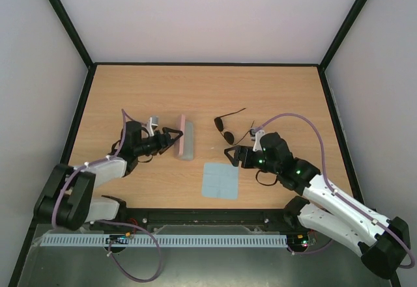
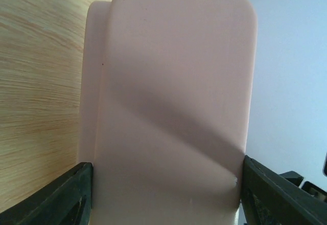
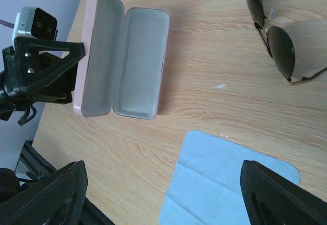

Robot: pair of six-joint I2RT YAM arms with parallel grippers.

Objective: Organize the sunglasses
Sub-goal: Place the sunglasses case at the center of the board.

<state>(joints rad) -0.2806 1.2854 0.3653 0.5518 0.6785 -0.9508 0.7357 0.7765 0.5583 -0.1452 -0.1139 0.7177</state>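
Observation:
The sunglasses (image 1: 226, 129) lie on the table with temple arms unfolded, right of the pink case (image 1: 185, 137); the right wrist view shows their dark lenses (image 3: 278, 46). The case is open, its grey inside showing (image 3: 133, 61). My left gripper (image 1: 173, 140) is at the case's left side. In the left wrist view the raised lid (image 2: 173, 107) fills the gap between both fingers (image 2: 76, 194), touching them. My right gripper (image 1: 236, 157) is open and empty, low over the table between the sunglasses and the light blue cloth (image 1: 219, 180).
The cloth (image 3: 230, 179) lies flat near the front edge, partly between my right fingers (image 3: 276, 194). The left gripper (image 3: 48, 69) shows behind the case lid. Black frame rails and white walls bound the wooden table (image 1: 130, 92).

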